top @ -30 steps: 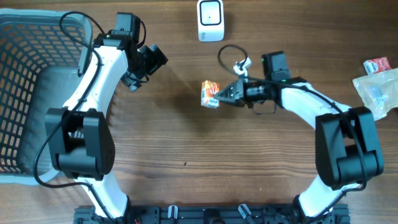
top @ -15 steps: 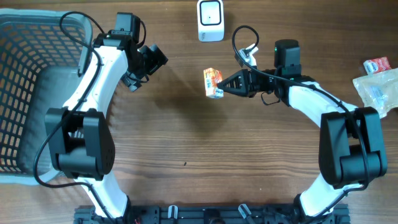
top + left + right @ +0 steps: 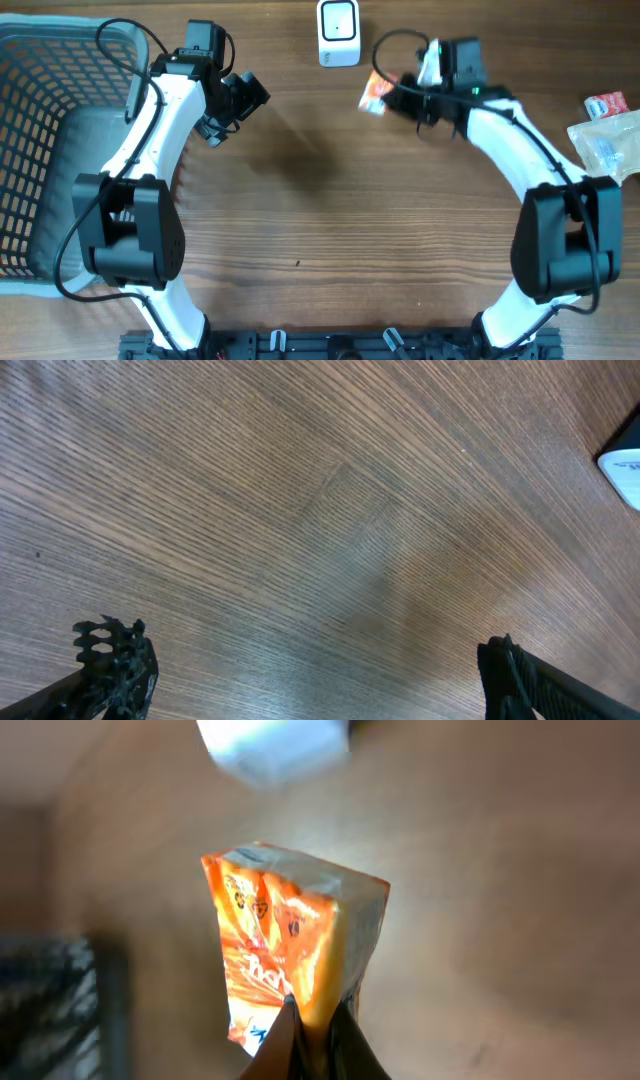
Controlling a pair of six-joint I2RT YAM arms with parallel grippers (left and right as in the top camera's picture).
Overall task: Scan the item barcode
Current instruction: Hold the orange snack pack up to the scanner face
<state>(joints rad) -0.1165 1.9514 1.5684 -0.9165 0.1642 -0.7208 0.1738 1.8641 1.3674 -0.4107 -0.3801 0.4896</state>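
right claw (image 3: pixel 392 93) is pressed together on the orange snack packet (image 3: pixel 375 92), pinching it by one edge. The packet is off the table (image 3: pixel 330 230), held at the far side. It sits just right of the white scanner (image 3: pixel 339 32) and slightly nearer, apart from it, not touching.

Right wrist view:
- The orange snack packet (image 3: pixel 296 952) sticks out past the fingertips (image 3: pixel 350 1055), tilted.
- Its orange printed face is toward the camera, with one silver side edge showing.
- The white scanner (image 3: pixel 272 744) is a blurred block beyond it at the top of the frame.
- The print is too blurred to read.

left claw (image 3: pixel 233 108) is spread wide and holds nothing. It hovers over bare wood on the far side, left of the scanner and well apart from it.

Left wrist view:
- The fingertips (image 3: pixel 112 658) sit in the bottom corners with only wood grain between them.
- A white corner of the scanner (image 3: pixel 624 466) shows at the right edge.

The grey mesh basket (image 3: pixel 30 150) sits at the left edge of the table.

Far right: a small red-and-white packet (image 3: pixel 607 104), with a clear plastic bag (image 3: pixel 606 145) just on its near side. Both are well apart from the right claw.
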